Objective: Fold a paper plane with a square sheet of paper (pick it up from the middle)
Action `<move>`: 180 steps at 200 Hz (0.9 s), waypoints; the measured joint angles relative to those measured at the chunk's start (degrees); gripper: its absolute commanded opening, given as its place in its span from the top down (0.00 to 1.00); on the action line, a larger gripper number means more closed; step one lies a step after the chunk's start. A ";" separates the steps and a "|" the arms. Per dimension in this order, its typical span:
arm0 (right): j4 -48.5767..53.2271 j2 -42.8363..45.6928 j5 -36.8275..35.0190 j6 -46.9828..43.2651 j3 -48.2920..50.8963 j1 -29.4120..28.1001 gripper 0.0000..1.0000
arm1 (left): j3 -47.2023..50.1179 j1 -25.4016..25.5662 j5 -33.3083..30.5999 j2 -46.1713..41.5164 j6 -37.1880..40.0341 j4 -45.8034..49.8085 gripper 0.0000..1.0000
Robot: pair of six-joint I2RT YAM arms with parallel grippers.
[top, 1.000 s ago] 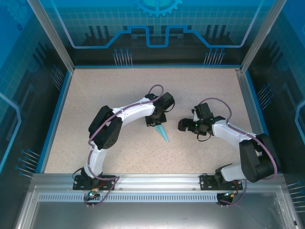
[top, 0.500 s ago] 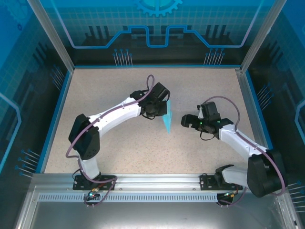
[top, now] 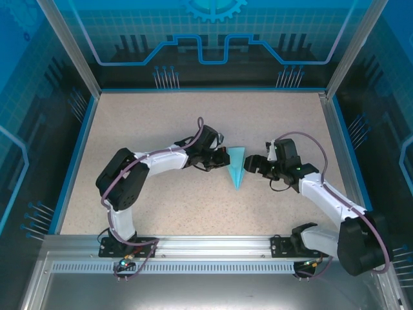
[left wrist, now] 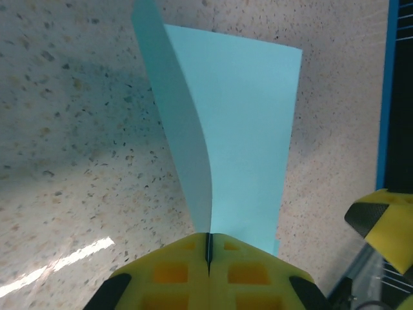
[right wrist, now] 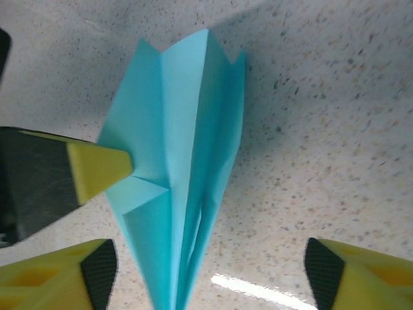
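The paper plane (top: pixel 237 167) is a cyan dart in mid-table, its point toward the near edge. My left gripper (top: pixel 222 158) is shut on its left wing. In the left wrist view the yellow fingers (left wrist: pixel 174 271) pinch the sheet's edge, and the cyan paper (left wrist: pixel 242 129) stretches away over the table. My right gripper (top: pixel 253 165) is just right of the plane and open. In the right wrist view the plane (right wrist: pixel 184 194) runs down between the right gripper's (right wrist: pixel 210 268) spread fingers, nearer the left one, and touches neither. The left gripper's fingertip (right wrist: pixel 100 171) holds the wing edge there.
The speckled beige table (top: pixel 148 123) is bounded by a blue rim (top: pixel 74 161) and transparent enclosure walls. That blue rim (left wrist: pixel 391 97) also runs down the right of the left wrist view. An aluminium rail (top: pixel 206 248) carrying both arm bases crosses the near edge.
The left gripper carried the plane up-right to mid-table and turned it, so it now spreads flat instead of hanging. The right gripper rose beside it, its jaws narrowing a little.
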State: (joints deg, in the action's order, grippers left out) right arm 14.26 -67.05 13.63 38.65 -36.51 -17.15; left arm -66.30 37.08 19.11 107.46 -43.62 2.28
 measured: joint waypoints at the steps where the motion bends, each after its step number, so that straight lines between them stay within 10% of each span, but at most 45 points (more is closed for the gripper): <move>1: -0.07 -0.07 0.02 0.15 0.00 -0.04 0.31 | 0.09 -0.04 0.11 0.04 -0.02 -0.15 1.00; 64: -3.26 -9.70 1.84 1.81 -1.64 -5.90 0.59 | 5.42 -1.18 2.91 2.12 -1.53 -7.34 1.00; 180: -4.66 -21.00 -0.70 1.86 -8.61 -10.38 0.53 | 8.46 -2.05 1.88 2.38 -1.70 -8.66 1.00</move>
State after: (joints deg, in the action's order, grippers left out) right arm 9.61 -88.05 12.93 40.51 -45.12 -27.53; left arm -57.84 35.03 20.99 109.84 -45.32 -6.37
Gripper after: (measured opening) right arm 0.463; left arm 0.049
